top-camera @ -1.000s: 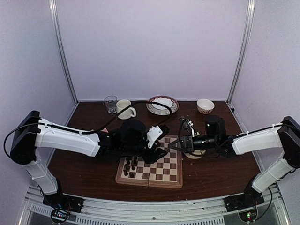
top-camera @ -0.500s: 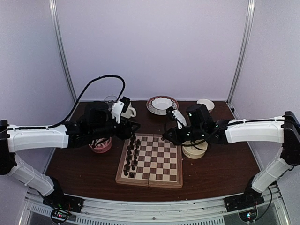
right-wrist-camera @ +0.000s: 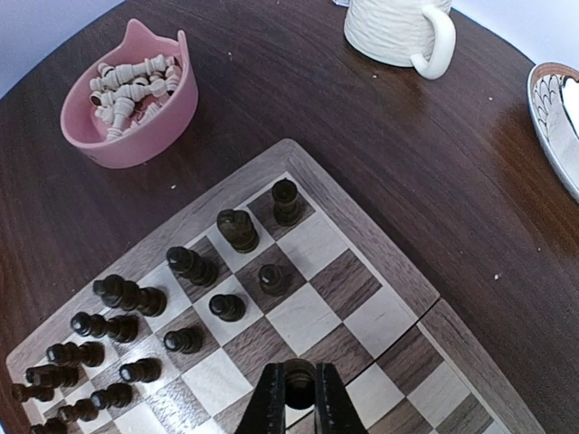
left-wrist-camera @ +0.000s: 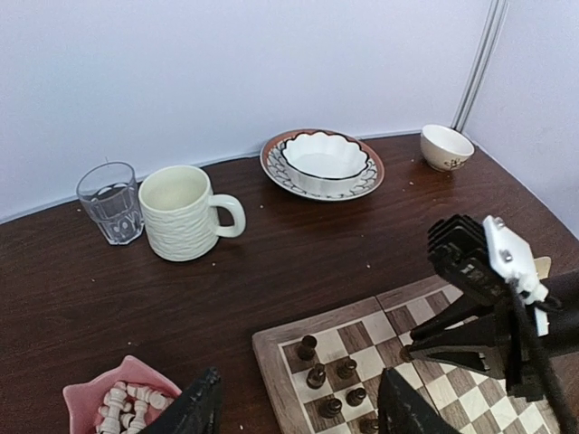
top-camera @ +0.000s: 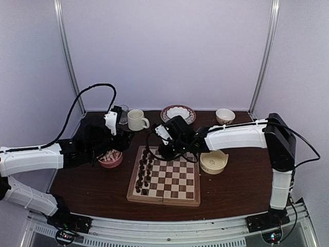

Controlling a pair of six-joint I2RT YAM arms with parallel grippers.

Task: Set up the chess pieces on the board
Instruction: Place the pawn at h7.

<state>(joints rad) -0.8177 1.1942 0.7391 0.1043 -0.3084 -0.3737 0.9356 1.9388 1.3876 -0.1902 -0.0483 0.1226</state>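
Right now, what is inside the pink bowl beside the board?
The pink bowl holds a heap of cream chess pieces. Their count and anything under the top layer are hidden.

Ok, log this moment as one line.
right gripper: shut on dark piece, over board | left gripper: open, near pink bowl of cream pieces | dark pieces: standing on board
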